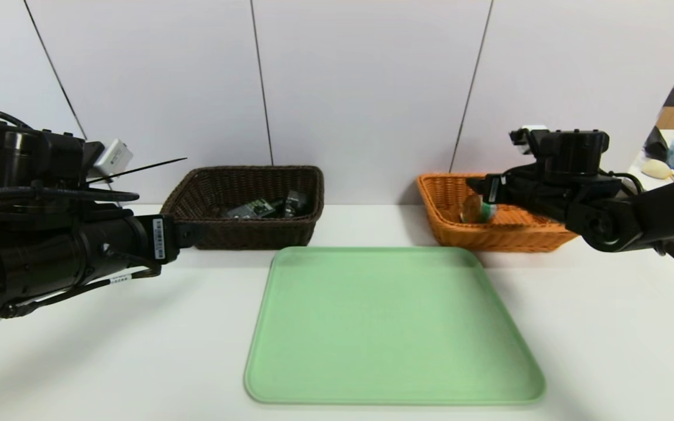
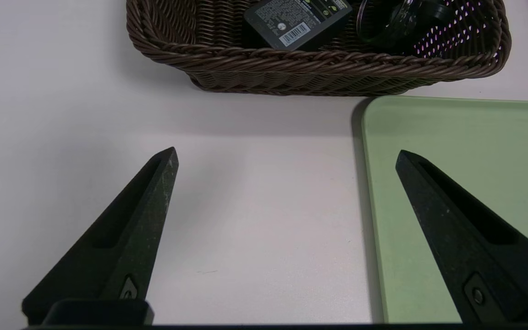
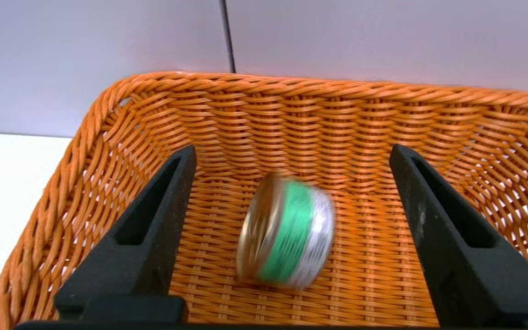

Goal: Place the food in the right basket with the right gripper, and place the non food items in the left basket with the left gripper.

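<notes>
The food, a small tin can (image 3: 287,233) with a gold lid and green-and-white label, is inside the right basket (image 3: 291,91), tipped on its side and blurred, touching neither finger. My right gripper (image 3: 292,151) hovers open just above it, over the orange-tan basket (image 1: 506,234); the can (image 1: 477,209) shows below the fingers. The left basket (image 2: 319,68), dark brown, holds the black bottle (image 2: 298,20) and the glass cup (image 2: 397,18). My left gripper (image 2: 287,152) is open and holds nothing, low over the table in front of that basket (image 1: 243,234).
A bare green tray (image 1: 392,327) lies mid-table between the arms; its left edge (image 2: 369,183) runs under my left gripper's span. Both baskets stand against the back wall. Shelves and clutter sit beyond the table at far right.
</notes>
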Robot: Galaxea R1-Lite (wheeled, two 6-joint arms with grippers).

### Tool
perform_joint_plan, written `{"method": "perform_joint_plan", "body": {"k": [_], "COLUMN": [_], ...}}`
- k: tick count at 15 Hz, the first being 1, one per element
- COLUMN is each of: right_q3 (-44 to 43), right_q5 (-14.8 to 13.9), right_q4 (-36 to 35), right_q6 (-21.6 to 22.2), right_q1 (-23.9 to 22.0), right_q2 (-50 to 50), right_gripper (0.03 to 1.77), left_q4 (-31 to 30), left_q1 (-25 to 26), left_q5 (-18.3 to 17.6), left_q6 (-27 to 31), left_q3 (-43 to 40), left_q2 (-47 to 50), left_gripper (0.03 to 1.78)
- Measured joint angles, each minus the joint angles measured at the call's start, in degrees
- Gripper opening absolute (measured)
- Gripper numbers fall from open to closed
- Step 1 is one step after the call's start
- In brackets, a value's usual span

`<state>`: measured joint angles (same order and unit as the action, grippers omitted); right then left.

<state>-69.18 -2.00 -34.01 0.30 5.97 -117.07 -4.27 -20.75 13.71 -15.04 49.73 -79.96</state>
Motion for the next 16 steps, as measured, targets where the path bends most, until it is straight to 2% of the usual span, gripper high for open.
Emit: {"method": "perform_joint_plan", "body": {"k": [3, 6, 9, 13, 16], "right_q3": [0.1, -0.4, -1.1, -1.0, -0.5], "right_q5": [0.0, 0.1, -0.2, -0.4, -0.6], "right_q4": [5.3, 20.6, 33.4, 43.6, 50.9], "right_q6": [-1.7, -2.6, -2.7, -3.0, -3.0], "right_q1": [0.4, 1.2, 1.9, 2.3, 2.5], "right_q2": [2.8, 8.6, 14.4, 20.9, 25.4], "right_gripper": [1.54, 1.6, 1.63, 1.66, 1.68], "left_q4": [0.4, 2.3, 9.3, 14.6, 14.6], "left_q1": [0.0, 0.0, 0.0, 0.6, 4.6], "left_q5": [0.0, 0.0, 0.0, 1.7, 2.1], "left_q6": [0.9, 3.1, 3.3, 3.2, 3.2], "left_q3": [0.3, 1.7, 5.7, 8.0, 8.1], "left_q2": [0.3, 0.5, 1.6, 4.5, 6.1], "left_gripper": [1.69, 1.69, 1.69, 1.69, 1.69]}}
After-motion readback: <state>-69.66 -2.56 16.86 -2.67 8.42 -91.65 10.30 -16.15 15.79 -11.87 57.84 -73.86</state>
